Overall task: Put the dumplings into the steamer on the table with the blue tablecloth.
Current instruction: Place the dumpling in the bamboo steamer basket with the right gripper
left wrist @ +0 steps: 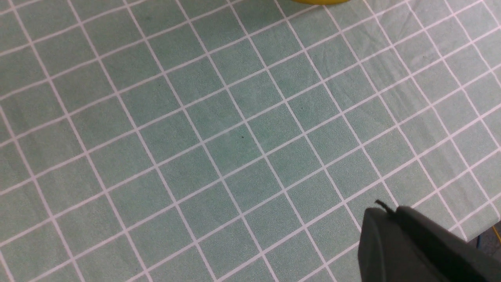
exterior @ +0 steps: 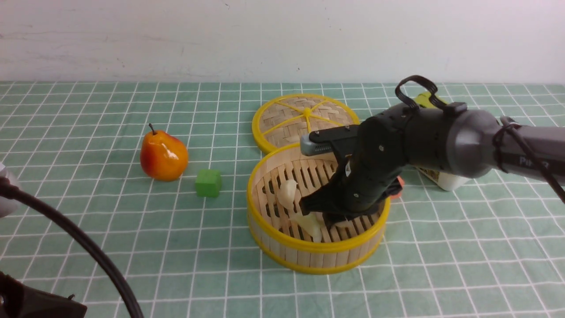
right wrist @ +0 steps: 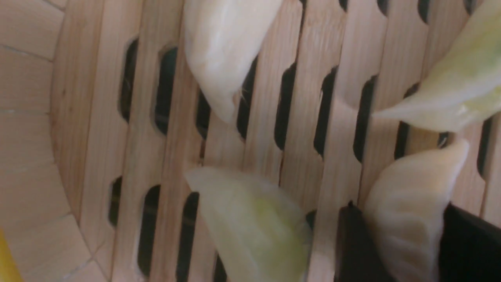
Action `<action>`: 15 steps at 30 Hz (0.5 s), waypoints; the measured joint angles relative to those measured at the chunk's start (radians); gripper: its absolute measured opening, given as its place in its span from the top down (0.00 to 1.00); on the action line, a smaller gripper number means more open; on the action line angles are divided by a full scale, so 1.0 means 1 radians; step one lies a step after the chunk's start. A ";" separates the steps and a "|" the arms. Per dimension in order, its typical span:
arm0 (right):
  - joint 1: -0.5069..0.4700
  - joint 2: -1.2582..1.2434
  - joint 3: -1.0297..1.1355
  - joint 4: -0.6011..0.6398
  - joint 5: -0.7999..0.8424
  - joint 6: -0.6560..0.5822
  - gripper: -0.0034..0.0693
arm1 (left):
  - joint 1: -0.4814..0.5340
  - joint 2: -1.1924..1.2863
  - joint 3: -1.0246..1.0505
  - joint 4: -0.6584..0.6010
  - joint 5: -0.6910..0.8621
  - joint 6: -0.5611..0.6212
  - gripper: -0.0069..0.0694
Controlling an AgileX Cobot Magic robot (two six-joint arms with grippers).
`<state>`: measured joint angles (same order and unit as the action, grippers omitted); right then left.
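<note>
Bamboo steamer [exterior: 309,248]: 4 dumplings [right wrist: 223,51] inside, 3 loose beyond my right gripper [right wrist: 399,213], 1 between its jaws, touching both; gripped or freed, I cannot tell. Step: last placement. Next: open wide, lift out.

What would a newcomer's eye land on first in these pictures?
The dark right gripper reaches into the yellow-rimmed steamer right of centre, a dumpling between its jaws and three more on the slats. Next, the glossy red-orange pear on the left, a green cube beside it.
</note>
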<state>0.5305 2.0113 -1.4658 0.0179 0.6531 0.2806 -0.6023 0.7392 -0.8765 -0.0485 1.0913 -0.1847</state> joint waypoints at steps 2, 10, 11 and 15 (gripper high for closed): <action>0.000 -0.004 -0.007 0.000 -0.001 0.000 0.40 | 0.000 0.000 0.000 0.002 0.000 0.000 0.88; 0.005 -0.186 -0.016 -0.003 0.045 -0.005 0.35 | 0.000 -0.051 0.009 0.017 -0.003 0.000 0.87; 0.013 -0.264 0.001 -0.009 0.038 -0.011 0.40 | 0.000 -0.096 0.027 0.018 -0.023 0.000 0.87; 0.044 -0.452 0.114 -0.011 -0.021 -0.018 0.59 | 0.000 -0.241 0.127 0.017 -0.092 -0.002 0.86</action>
<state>0.5742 1.5592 -1.3518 0.0071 0.6319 0.2628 -0.6023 0.4986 -0.7495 -0.0314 0.9996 -0.1871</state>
